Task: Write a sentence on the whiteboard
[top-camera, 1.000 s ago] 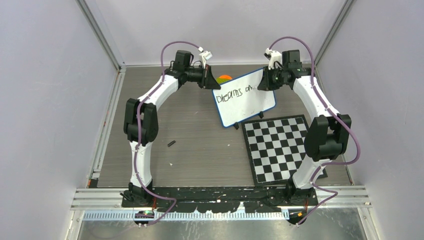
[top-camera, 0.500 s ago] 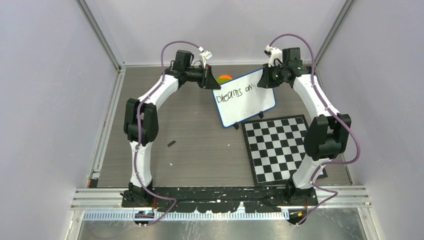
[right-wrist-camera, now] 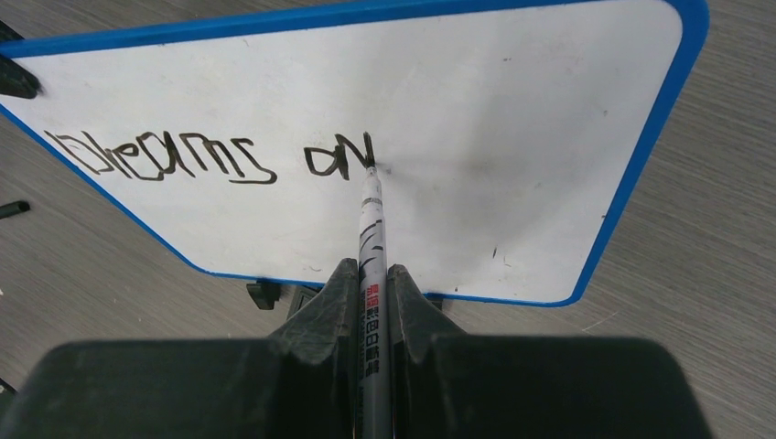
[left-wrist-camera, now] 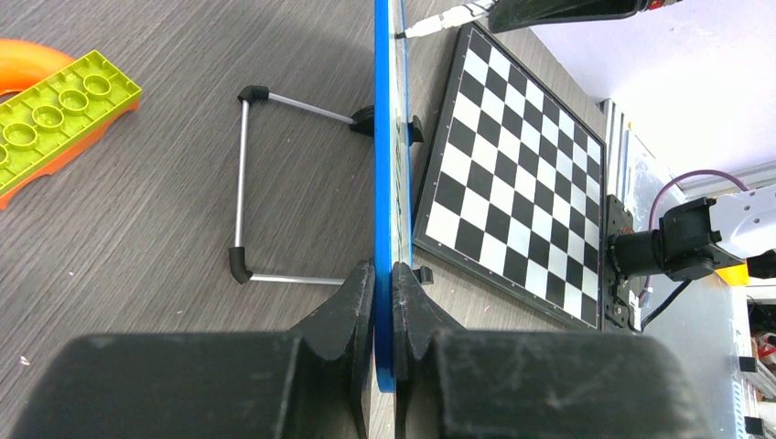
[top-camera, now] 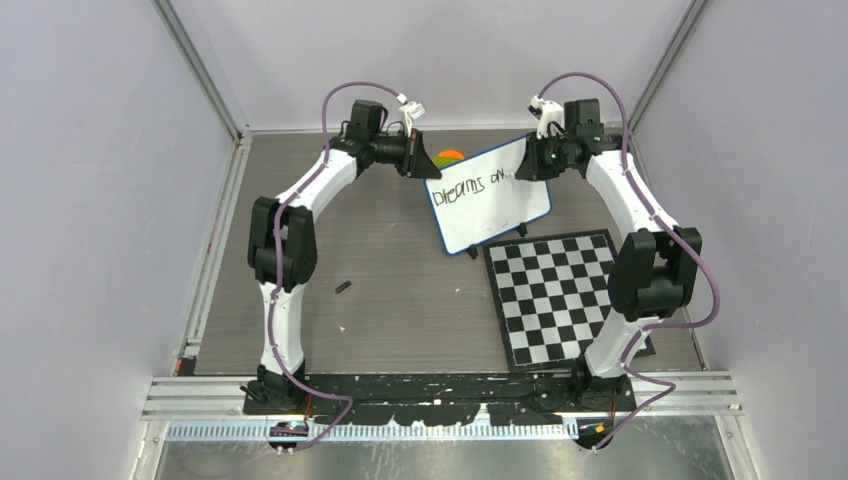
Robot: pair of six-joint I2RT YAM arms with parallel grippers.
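1. Seen from above, the whiteboard stands toward the far middle of the gray wood-grain tabletop, about 1 o'clock from the tabletop's center. Its long edges slant from 8 o'clock up to 2 o'clock.
2. The left claw is pressed together on the board's blue rim, at the board's 10 o'clock end. The left wrist view shows the rim edge-on, pinched between the two black fingers.
3. Behind the board in that same view, a thin wire stand with black-capped corners rests on the tabletop.
4. The right claw is at the board's 1 o'clock side. It is pinching a marker, white-barrelled with black markings and red print.
5. The marker's black tip touches the white surface at the end of the lettering.
6. The sentence is so far a single line of black handwriting along the board's far edge. It reads "Dreams" and then two more letters, "on". The rest of the board carries only a faint gray smudge and a few specks.
7. A black-and-white checkered board lies flat on the tabletop at 5 o'clock from the whiteboard, just beside its black feet.
8. A green studded building brick sits on an orange curved piece behind the whiteboard, at its 11 o'clock.
9. A small black object lies alone on the tabletop at 8 o'clock from the whiteboard, well apart from it.
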